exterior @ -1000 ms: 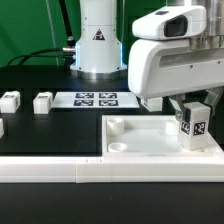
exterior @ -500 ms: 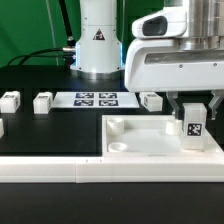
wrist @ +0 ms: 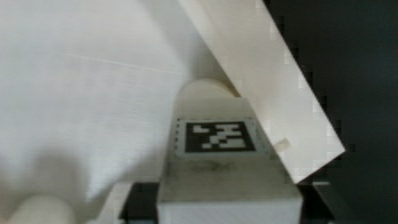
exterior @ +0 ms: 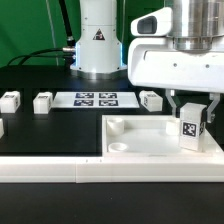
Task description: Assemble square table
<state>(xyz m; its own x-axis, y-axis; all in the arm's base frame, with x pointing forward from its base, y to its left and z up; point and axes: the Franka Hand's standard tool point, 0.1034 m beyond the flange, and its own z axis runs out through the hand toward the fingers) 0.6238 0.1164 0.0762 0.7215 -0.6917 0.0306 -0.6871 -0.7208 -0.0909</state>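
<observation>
End effector (exterior: 192, 118) around upright leg (exterior: 192, 134), long axis vertical, over slab (exterior: 140, 143) corner

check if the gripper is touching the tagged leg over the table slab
Touching. In the exterior view the gripper clamps the leg from both sides, with no gap showing on either side.

Matt white plastic slab (exterior: 150, 142), smooth plastic leg (exterior: 192, 130).
</observation>
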